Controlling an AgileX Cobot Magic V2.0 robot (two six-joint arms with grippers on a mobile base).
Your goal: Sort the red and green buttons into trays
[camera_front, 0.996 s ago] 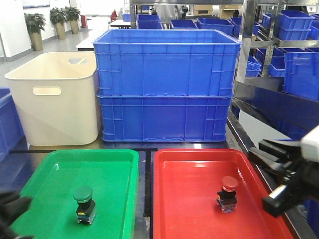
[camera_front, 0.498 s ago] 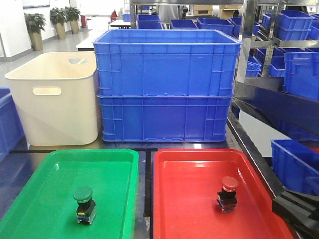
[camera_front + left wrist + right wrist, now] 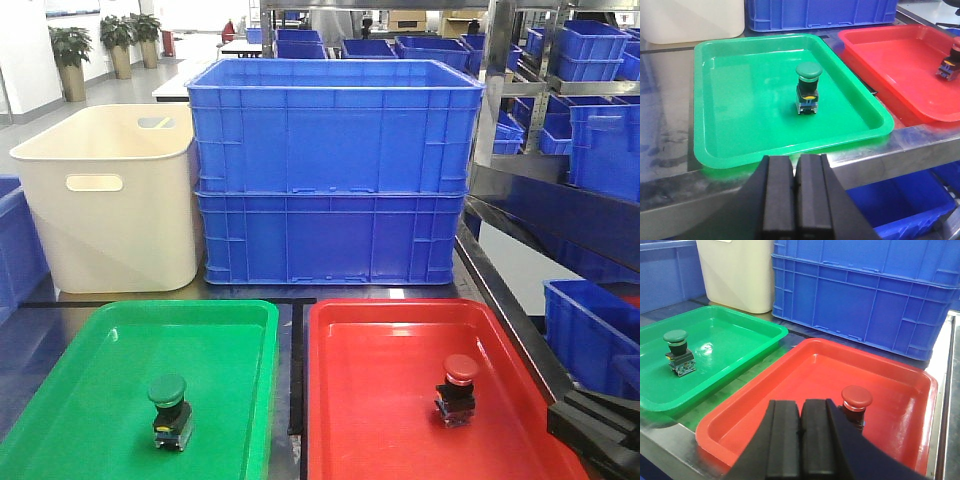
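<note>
The green button (image 3: 168, 410) stands upright in the green tray (image 3: 235, 325). The red button (image 3: 458, 388) stands upright in the red tray (image 3: 345, 330). Each button is in the tray of its own color, so the sorting looks done.

What has changed is the arms. A second ago the right arm reached in beside the red tray, and a bit of the left arm showed at the bottom left corner. Now both have pulled back. In the front view only a dark piece of the right arm shows at the bottom right corner, and the left arm is gone from that view.

The left gripper (image 3: 795, 200) has its fingers pressed together and holds nothing. It hangs near the front edge of the table (image 3: 670, 145), back from the green tray. The right gripper (image 3: 800, 440) is also pressed together and empty, near the front rim of the red tray.

Nothing seems left to move. I think the job is finished and the arms are going to rest.
</note>
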